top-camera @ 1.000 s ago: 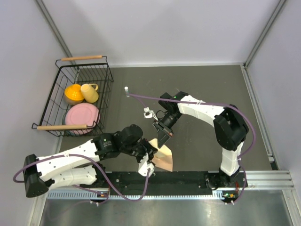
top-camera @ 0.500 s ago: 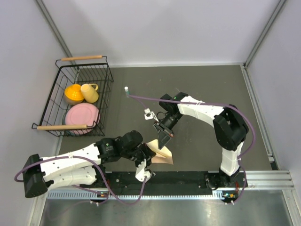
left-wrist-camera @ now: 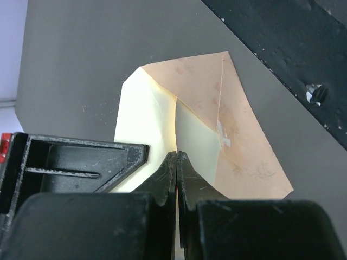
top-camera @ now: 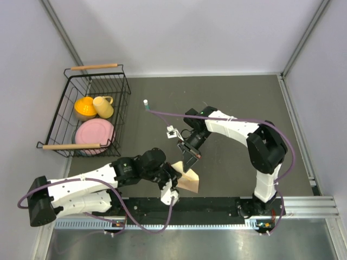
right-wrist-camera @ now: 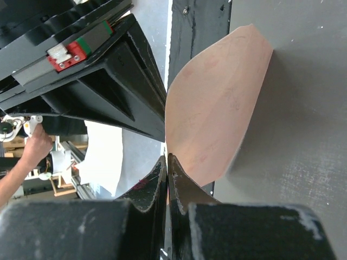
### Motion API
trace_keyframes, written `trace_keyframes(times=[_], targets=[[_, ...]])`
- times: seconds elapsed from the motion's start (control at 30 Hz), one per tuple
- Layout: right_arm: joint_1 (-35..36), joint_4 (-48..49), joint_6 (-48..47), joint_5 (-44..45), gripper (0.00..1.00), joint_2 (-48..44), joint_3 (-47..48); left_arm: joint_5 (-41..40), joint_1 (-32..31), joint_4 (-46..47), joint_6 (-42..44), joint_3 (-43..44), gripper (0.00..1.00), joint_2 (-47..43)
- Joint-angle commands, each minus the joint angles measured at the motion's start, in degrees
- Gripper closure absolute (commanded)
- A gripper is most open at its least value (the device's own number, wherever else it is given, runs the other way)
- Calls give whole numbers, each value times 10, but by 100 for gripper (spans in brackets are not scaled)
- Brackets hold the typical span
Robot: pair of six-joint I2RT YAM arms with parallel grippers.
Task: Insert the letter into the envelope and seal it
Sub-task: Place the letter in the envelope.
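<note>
In the left wrist view the peach envelope (left-wrist-camera: 238, 135) is held open above the dark table, with its pale yellow inside showing. My left gripper (left-wrist-camera: 177, 154) is shut on an edge of the envelope. In the right wrist view my right gripper (right-wrist-camera: 167, 157) is shut on an edge of the envelope (right-wrist-camera: 217, 103), holding that side up in a curve. From above, both grippers meet at the envelope (top-camera: 190, 183) by the near edge, the left gripper (top-camera: 174, 172) on its left and the right gripper (top-camera: 190, 164) above it.
A small glue stick (top-camera: 145, 103) stands at mid table behind the arms. A black wire basket (top-camera: 123, 86) at the left holds a pink plate, a yellow cup and an orange bowl. The black base rail (top-camera: 217, 205) runs just in front of the envelope.
The left wrist came down a little, holding the envelope. The envelope's raised side stands about as high as half a second ago. The right arm has barely moved.
</note>
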Motion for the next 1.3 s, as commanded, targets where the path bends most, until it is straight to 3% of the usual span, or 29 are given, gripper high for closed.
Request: trace_keyframes(times=[0.0,0.3,0.83,1.27], targets=[[6,1,-33,-25,100,-45,-8,22,11,29,-107,15,100,-4],[5,-1,-57,-42,100,-54,-17,71,64,63,-218,-9,100,-6],[-2,-3,-85,-76,100,-57,-22,261,190,122,-323,-19,100,28],[-31,-2,-96,-105,100,-50,-31,278,219,202,-420,-74,100,21]])
